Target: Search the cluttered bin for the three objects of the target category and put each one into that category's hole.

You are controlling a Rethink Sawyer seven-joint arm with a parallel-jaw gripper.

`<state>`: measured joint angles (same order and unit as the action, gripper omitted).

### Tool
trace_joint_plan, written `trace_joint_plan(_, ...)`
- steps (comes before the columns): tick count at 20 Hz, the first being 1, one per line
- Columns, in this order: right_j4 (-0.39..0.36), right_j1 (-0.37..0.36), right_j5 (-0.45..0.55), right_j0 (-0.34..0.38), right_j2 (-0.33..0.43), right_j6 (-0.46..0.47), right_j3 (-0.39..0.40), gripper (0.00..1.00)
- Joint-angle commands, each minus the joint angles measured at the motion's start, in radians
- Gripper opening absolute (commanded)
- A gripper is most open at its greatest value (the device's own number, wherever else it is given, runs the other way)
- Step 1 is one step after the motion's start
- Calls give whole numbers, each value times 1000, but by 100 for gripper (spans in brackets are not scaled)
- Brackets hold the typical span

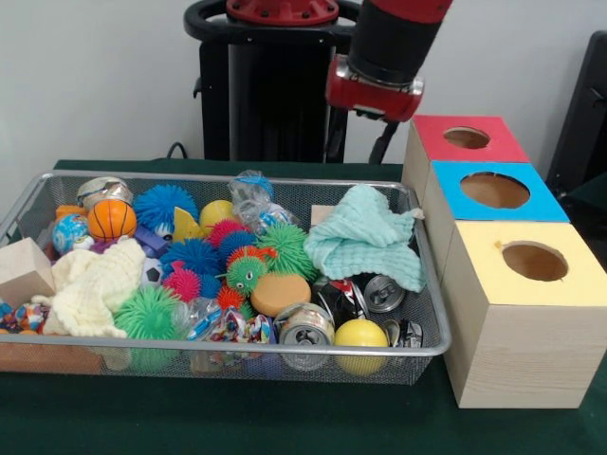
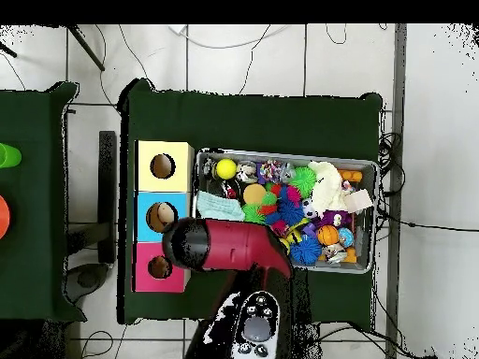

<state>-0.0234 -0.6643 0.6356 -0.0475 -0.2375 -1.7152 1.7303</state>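
- Nothing in the views shows which category is the target. The crushed cans (image 1: 305,330) are a fair guess, since about three lie together at the front right of the wire bin (image 1: 228,176).
- Judged as a grasp, a can is light and thin-walled. It is stiff along the rims, slick on the sides, and already dented, so it would give further under a hard squeeze. The best hold looks to be across the body just below the rim.
- The nearest can lies on its side with its lid facing the front wall. It touches a yellow ball (image 1: 360,334) on one side and an orange disc (image 1: 280,292) behind it, so there is little room to reach in around it.
- A mint cloth (image 1: 365,237) drapes over the right rear corner and partly covers another can (image 1: 381,290). It is soft and limp and could snag and come up with that can.
- Spiky rubber balls (image 1: 194,256) crowd the middle of the bin. They are springy and likely to roll into any gap.
- The red box (image 1: 432,133), blue box (image 1: 455,204) and yellow box (image 1: 493,284) stand in a row just beside the bin's right end, each with a round hole on top.
- The gripper (image 1: 372,102) hangs high behind the bin near the red box, well clear of the clutter. I cannot tell whether it is released or clenched, and nothing is seen in it.
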Motion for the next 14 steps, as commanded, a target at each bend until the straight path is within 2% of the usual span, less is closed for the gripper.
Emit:
trace_joint_plan(1,-92,81,-107,131,194,133,-26,100)
trace_joint_plan(7,-171,110,-126,227,261,158,-46,100)
trace_joint_plan(14,-242,195,-100,253,288,111,-151,100)
